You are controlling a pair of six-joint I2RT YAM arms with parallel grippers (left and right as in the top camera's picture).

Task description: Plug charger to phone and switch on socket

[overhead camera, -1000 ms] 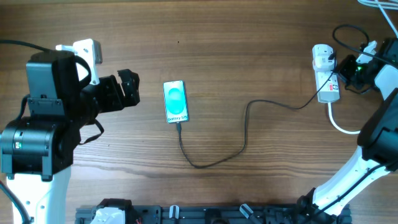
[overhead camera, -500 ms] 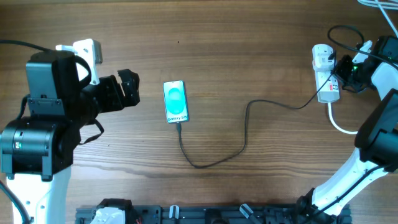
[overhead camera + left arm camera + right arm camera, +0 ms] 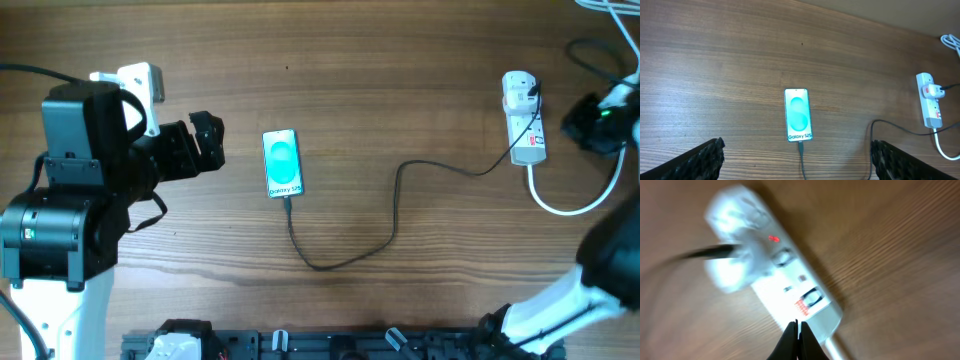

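Observation:
The phone (image 3: 282, 163) lies flat mid-table with its cyan screen lit; it also shows in the left wrist view (image 3: 798, 115). The thin black charger cable (image 3: 392, 215) is plugged into the phone's near end and runs in a curve to the white socket strip (image 3: 524, 130) at the right, where its plug sits. A small red light glows on the strip (image 3: 774, 238). My right gripper (image 3: 797, 326) is shut and empty, raised just off the strip's end, at the table's right edge (image 3: 590, 122). My left gripper (image 3: 206, 143) is open and empty, left of the phone.
The strip's thick white cord (image 3: 560, 205) loops toward the right edge. More white cord lies at the far right corner (image 3: 610, 10). The left arm's body fills the left side of the table.
My right gripper has pulled back to the right, away from the socket strip. The left arm, the phone and the cable have not moved.

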